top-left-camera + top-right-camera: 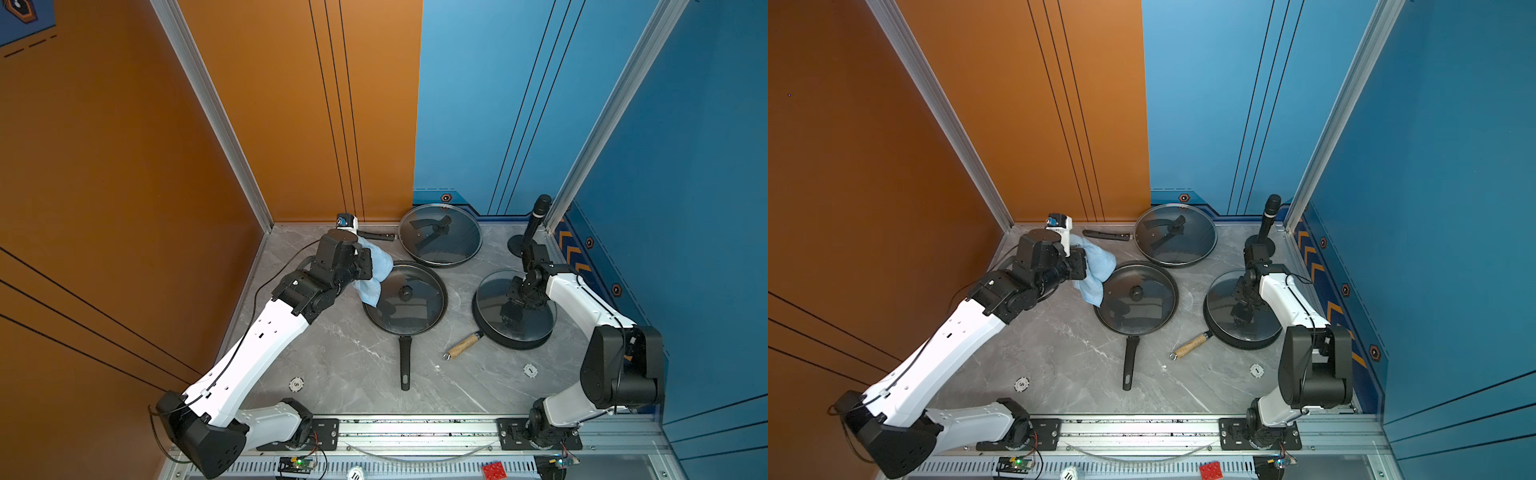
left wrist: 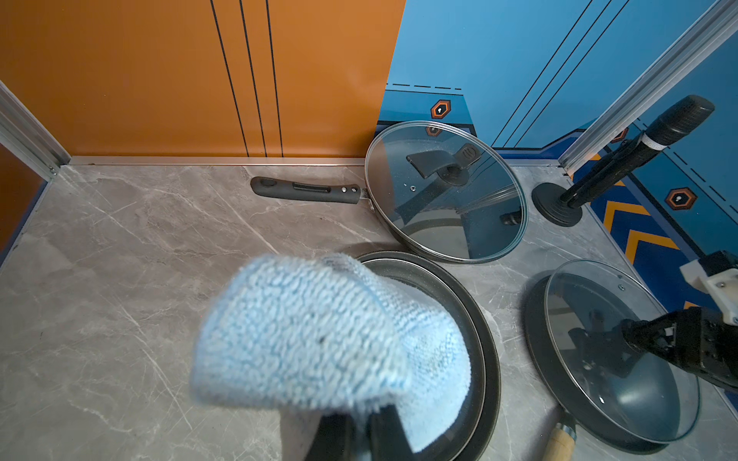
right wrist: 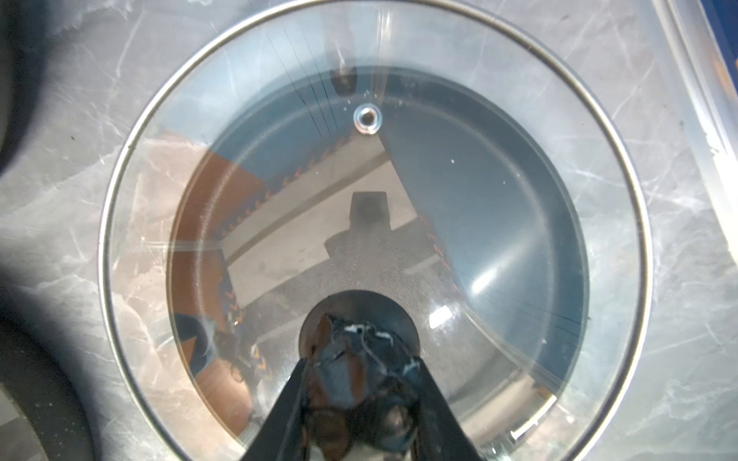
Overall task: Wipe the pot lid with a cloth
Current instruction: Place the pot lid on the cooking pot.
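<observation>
My right gripper is shut on the black knob of a glass pot lid. That lid lies over the black pan with the wooden handle at the right. The light-blue cloth hangs bunched from my left gripper, which is shut on it. The cloth hovers over the left rim of the middle pan's lid, well to the left of the held lid. It hides the left fingertips.
A third lidded pan lies near the back wall. A microphone on a round stand rises at the back right corner. My left wrist camera is at the back left. Two poker chips lie near the front.
</observation>
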`<action>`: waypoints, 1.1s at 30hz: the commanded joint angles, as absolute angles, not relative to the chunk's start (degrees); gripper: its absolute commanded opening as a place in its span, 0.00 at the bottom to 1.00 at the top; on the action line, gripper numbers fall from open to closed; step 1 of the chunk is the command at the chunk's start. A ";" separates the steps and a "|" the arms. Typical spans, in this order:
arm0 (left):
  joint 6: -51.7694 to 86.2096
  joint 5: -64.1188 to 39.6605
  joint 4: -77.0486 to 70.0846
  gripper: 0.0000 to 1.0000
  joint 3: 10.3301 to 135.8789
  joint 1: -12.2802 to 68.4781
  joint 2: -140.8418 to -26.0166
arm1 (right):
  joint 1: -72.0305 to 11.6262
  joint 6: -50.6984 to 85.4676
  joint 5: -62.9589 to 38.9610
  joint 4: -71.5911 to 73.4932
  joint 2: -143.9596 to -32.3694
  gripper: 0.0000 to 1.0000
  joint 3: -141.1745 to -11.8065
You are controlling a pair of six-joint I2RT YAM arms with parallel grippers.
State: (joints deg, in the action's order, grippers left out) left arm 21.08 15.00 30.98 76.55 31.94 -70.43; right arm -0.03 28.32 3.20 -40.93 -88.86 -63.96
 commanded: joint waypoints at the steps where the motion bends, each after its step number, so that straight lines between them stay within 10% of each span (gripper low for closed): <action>1: 21.71 16.26 30.28 0.00 76.11 32.12 -69.39 | 0.12 28.52 3.50 -37.70 -89.28 0.12 -62.89; 33: 21.97 17.85 30.77 0.00 75.85 32.63 -68.02 | -0.88 28.99 2.19 -34.99 -92.62 0.10 -59.33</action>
State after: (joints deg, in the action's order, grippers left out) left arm 21.52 16.56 31.03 76.01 32.12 -68.25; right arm -0.30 28.36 2.31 -36.86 -92.27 -59.92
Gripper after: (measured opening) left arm 0.074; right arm 0.343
